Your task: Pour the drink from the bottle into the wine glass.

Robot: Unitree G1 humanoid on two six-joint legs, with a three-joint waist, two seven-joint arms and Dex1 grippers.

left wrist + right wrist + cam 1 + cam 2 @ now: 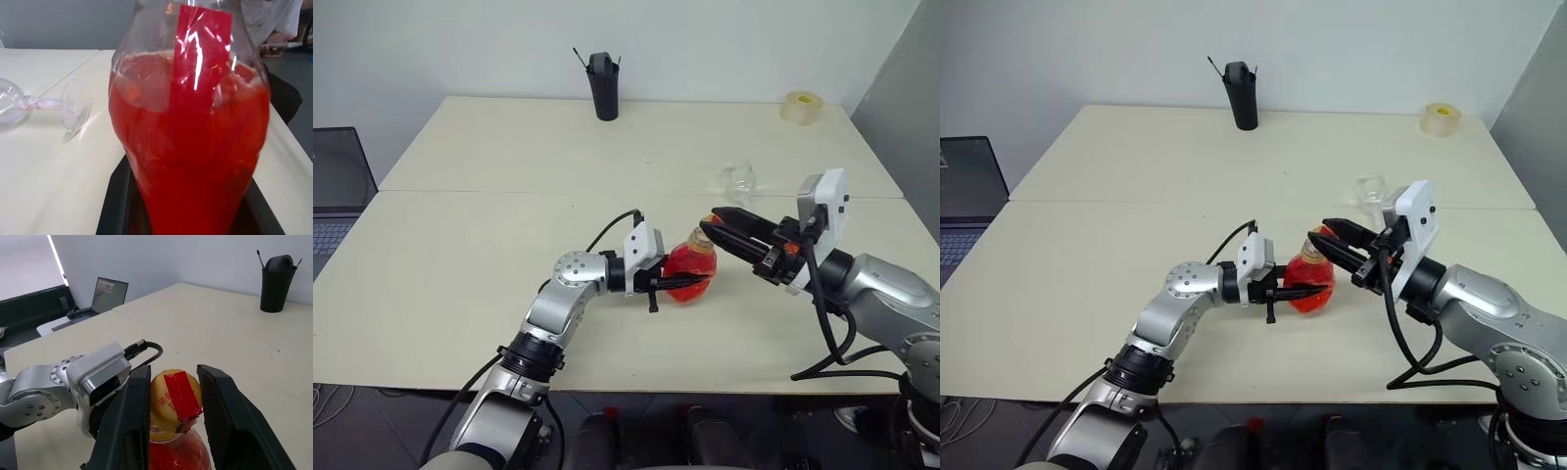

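The bottle (690,264), small, clear and round-bodied, is held up off the table (460,245), well filled with the red drink (190,161). My left gripper (693,281) reaches in from the left and is shut on its body. Coming from the right, my right gripper (173,374) has its two fingers pressed on either side of the yellow-and-red cap (173,399). The wine glass (737,179) lies on its side on the table behind the bottle, and its stem and foot (73,105) are visible.
A tall black cup (603,86) stands at the table's far edge and a roll of tape (802,107) at the far right corner. A laptop (337,186) sits off the table's left side. A person (274,24) sits beyond the table's end.
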